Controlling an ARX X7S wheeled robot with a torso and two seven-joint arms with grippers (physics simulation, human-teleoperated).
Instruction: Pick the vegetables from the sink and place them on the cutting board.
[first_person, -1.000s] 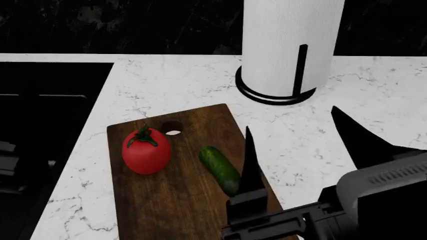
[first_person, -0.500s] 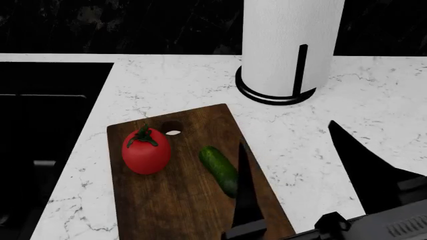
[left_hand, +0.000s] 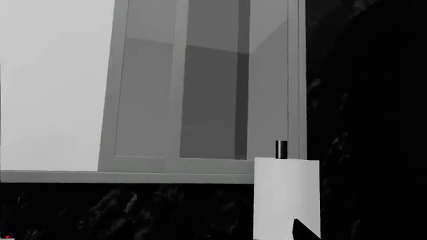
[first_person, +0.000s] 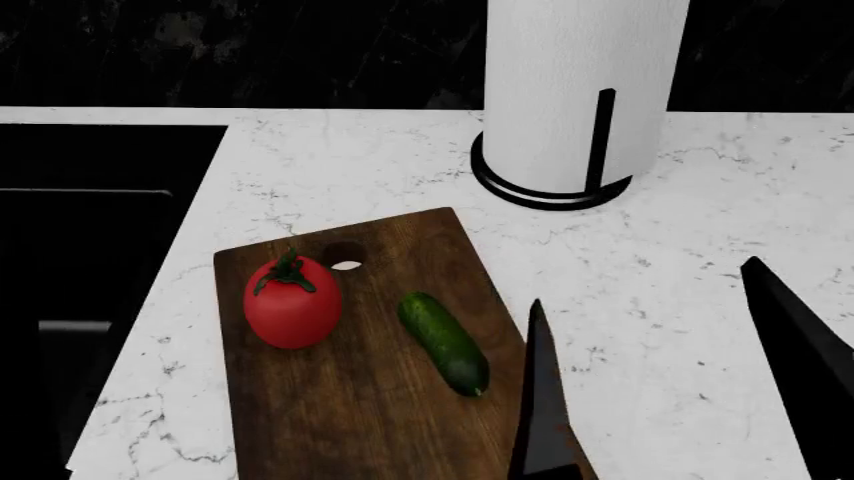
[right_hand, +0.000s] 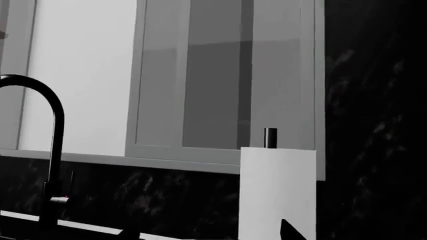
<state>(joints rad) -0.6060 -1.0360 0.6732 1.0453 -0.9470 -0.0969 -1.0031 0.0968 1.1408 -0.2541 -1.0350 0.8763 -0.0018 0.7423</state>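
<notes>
A red tomato (first_person: 292, 305) with a green stem and a dark green cucumber (first_person: 443, 343) lie side by side on the brown cutting board (first_person: 360, 410), apart from each other. The black sink (first_person: 80, 250) is at the left, and no vegetable shows in it. My right gripper (first_person: 641, 282) hovers open to the right of the cucumber, holding nothing, its two black fingers (first_person: 541, 400) spread wide. In the right wrist view two fingertips show. The left wrist view shows a single fingertip (left_hand: 302, 231); the left gripper is out of the head view.
A white paper-towel roll (first_person: 581, 90) on a black stand stands behind the board on the white marble countertop (first_person: 667, 230), and also shows in the wrist views (right_hand: 277, 195) (left_hand: 287, 200). A black faucet (right_hand: 57, 115) rises by the sink. Grey cabinet fronts (left_hand: 200, 100) are behind.
My right gripper has drawn back toward me and to the right, uncovering the whole cucumber. The bit of left arm at the view's left edge has gone. Tomato and cucumber have not moved.
</notes>
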